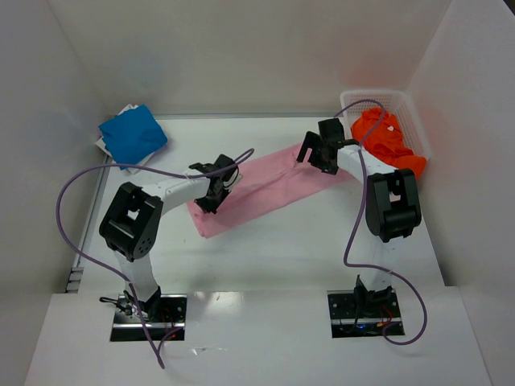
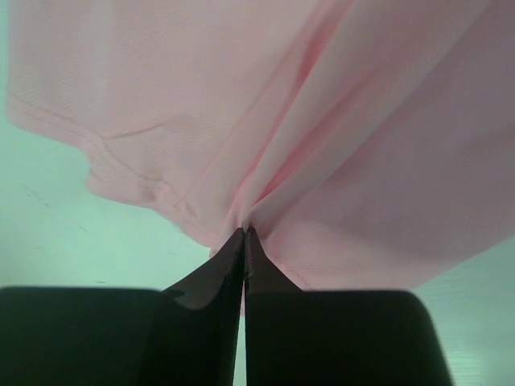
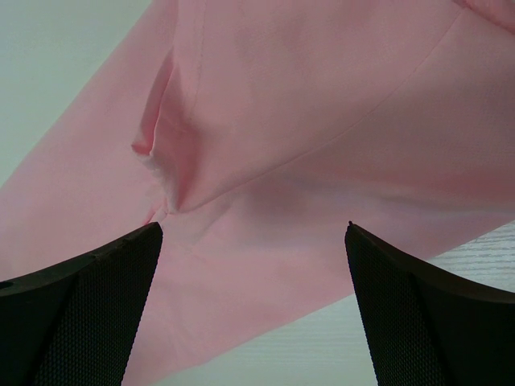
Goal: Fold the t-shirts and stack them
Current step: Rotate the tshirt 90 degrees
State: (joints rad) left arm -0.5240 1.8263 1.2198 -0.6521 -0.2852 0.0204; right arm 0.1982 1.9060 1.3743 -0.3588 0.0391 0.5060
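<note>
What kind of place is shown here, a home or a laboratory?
Probably a laboratory robot cell: plain white panels enclose the table, the left arm and right arm are bolted at its near edge, and a pink t-shirt lies on it.
</note>
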